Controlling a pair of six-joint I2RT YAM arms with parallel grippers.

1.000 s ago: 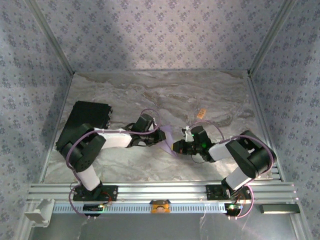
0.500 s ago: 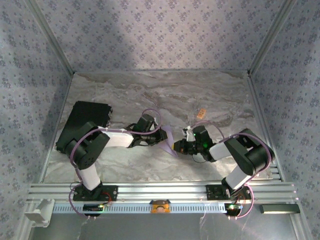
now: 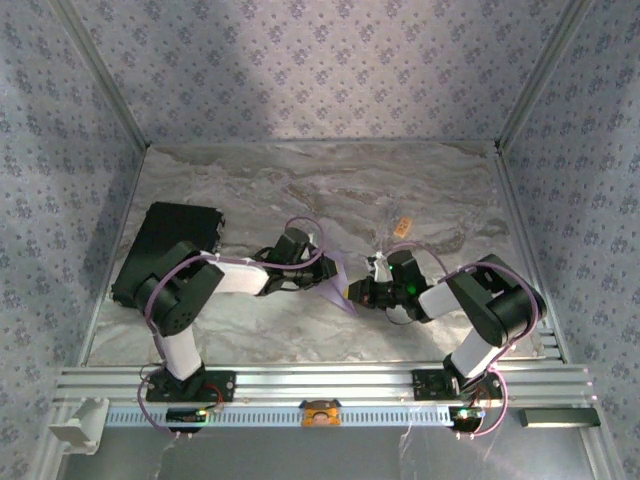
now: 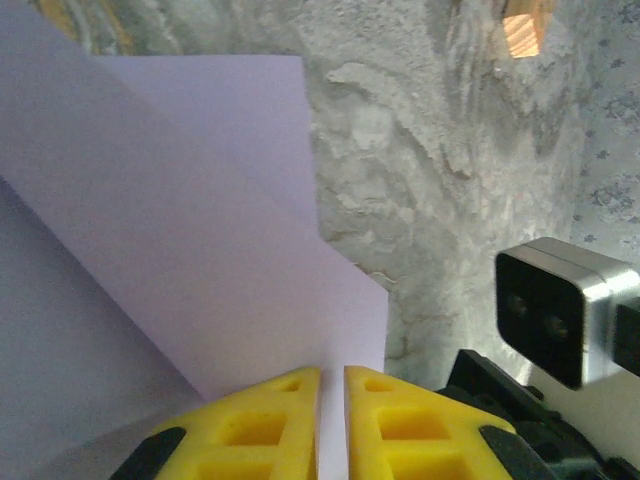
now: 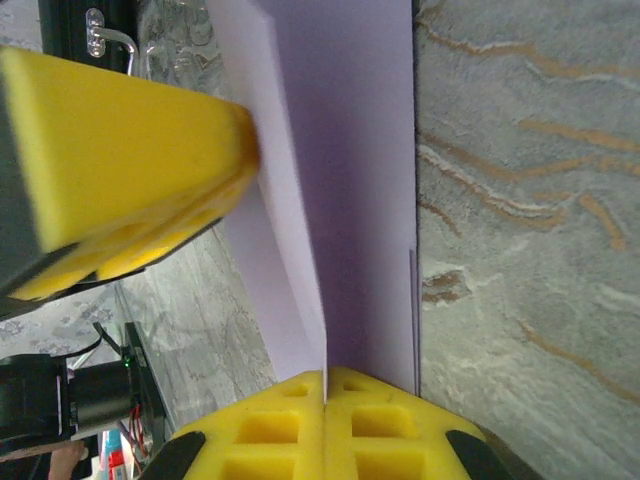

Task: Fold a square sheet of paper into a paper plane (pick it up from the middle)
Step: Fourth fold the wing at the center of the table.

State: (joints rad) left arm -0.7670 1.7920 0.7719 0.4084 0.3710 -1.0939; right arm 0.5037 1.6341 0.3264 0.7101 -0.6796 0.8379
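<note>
Against a second ago, the overhead view gives me less of the sheet [image 4: 200, 250]. The lavender patch between the two grippers has thinned to a slim strip, and the left gripper [image 4: 332, 385] has crept a little nearer the right gripper [image 5: 325, 385]. The arms otherwise hold much the same pose.

My left jaws are almost together, but not gripping the sheet that shows through the narrow slot between them. Ahead of them and to their left it spreads in flat overlapping layers with crisp diagonal fold lines. My right jaws are fully closed on the sheet. Straight ahead of them it rises as a tall panel with one sharp fold, and the left gripper's tip presses that fold from the left.

The sheet is thin, matte, plain pale lavender. The fingers [image 4: 400, 425] are blocky yellow with square recesses. The table [image 3: 300, 190] is grey marbled stone-look with tan veins. A small tan block [image 4: 525, 30] with wood grain lies far ahead and right of the left jaws. A black-and-silver camera [image 4: 560, 310] sits just to their right, and a matte black rectangular pad [image 3: 165, 250] lies well behind them
</note>
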